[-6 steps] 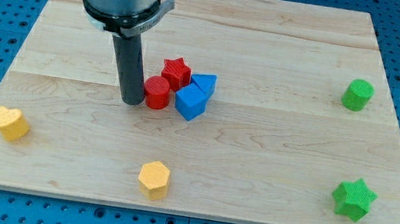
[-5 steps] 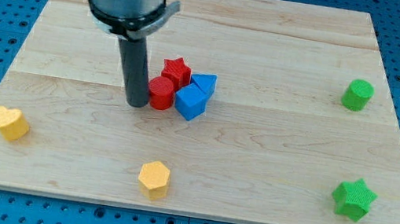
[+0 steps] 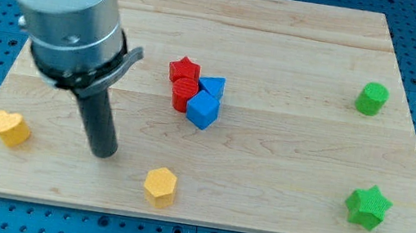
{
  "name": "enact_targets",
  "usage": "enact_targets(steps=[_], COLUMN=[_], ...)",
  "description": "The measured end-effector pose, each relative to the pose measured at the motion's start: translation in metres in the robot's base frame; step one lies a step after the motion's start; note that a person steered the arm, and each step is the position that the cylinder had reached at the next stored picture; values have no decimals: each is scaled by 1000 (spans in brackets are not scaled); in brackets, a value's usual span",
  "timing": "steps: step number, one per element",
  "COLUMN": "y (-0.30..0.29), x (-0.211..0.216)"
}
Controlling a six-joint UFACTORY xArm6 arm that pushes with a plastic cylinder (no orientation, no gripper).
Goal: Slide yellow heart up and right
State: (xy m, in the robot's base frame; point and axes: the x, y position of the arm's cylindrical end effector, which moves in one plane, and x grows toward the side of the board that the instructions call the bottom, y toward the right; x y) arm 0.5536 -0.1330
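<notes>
The yellow heart [image 3: 10, 127] lies near the board's lower left corner. My tip [image 3: 104, 153] rests on the board to the right of the heart, well apart from it, and to the left of the yellow hexagon [image 3: 160, 185]. The rod rises from the tip up and left to the arm's grey body.
A cluster sits at the board's middle: red star [image 3: 184, 71], red cylinder [image 3: 185, 94], blue cube [image 3: 202, 110] and another blue block [image 3: 212, 87]. A green cylinder [image 3: 372, 99] is at the right, a green star [image 3: 367, 206] at the lower right. The wooden board [image 3: 284, 161] ends near the heart.
My tip has left the red cylinder and moved down and left toward the yellow heart. The red cylinder now sits further right, against the blue cube.
</notes>
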Motion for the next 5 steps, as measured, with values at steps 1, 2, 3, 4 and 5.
enact_targets(steps=[1,2,3,4,5], y=[-27,-96,-151,-171,-172], x=[35,56,55,38,5])
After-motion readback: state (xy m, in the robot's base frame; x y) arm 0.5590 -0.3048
